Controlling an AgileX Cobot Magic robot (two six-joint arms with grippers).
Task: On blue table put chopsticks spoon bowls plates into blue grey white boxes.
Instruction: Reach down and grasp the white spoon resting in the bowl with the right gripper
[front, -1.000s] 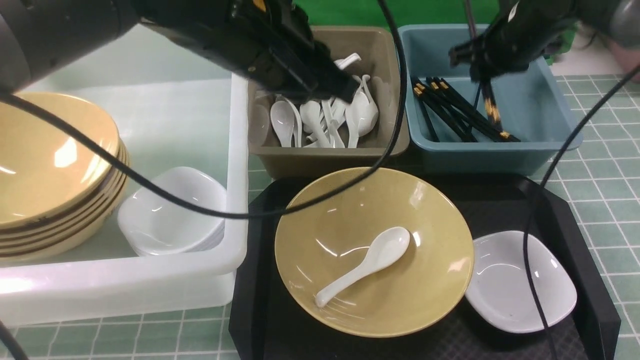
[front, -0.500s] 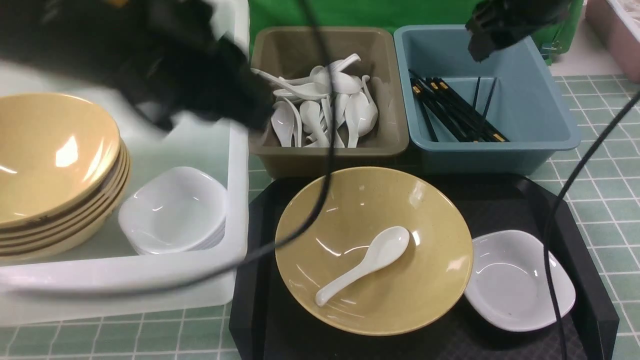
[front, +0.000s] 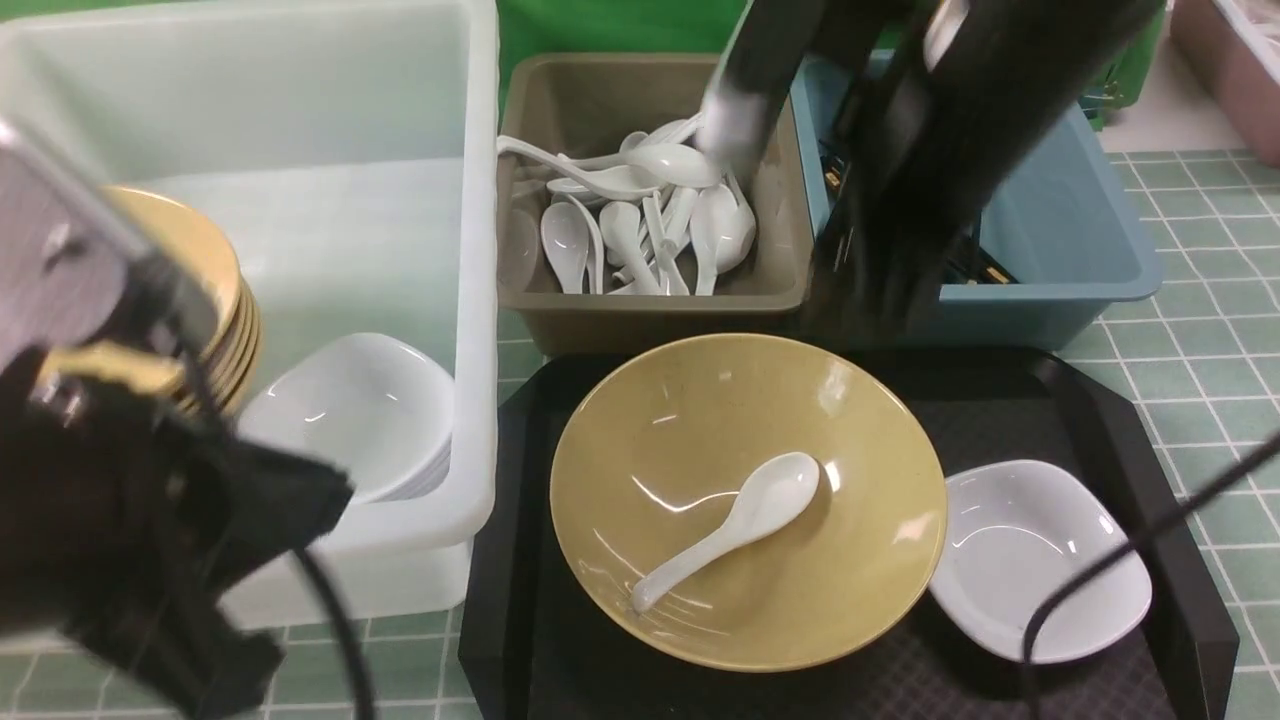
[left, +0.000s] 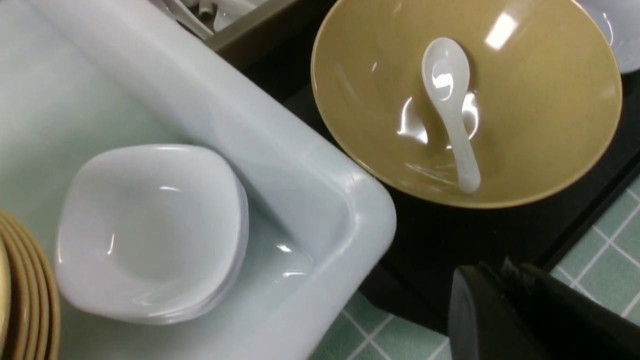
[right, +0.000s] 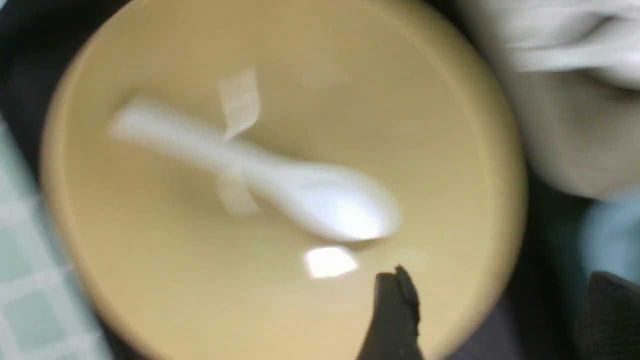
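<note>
White ceramic spoon (front: 730, 525) lies in the tan bowl (front: 860, 420) on the black tray (front: 1000, 400). Right gripper (right: 500, 300), jaws released and empty, hangs over the bowl: pinch the handle, lift above the rim, cross to the grey-brown box (front: 650, 310) just behind. Left gripper (left: 505, 305) clenched, empty, beside white box (left: 360, 225) corner, out of the way.
</note>
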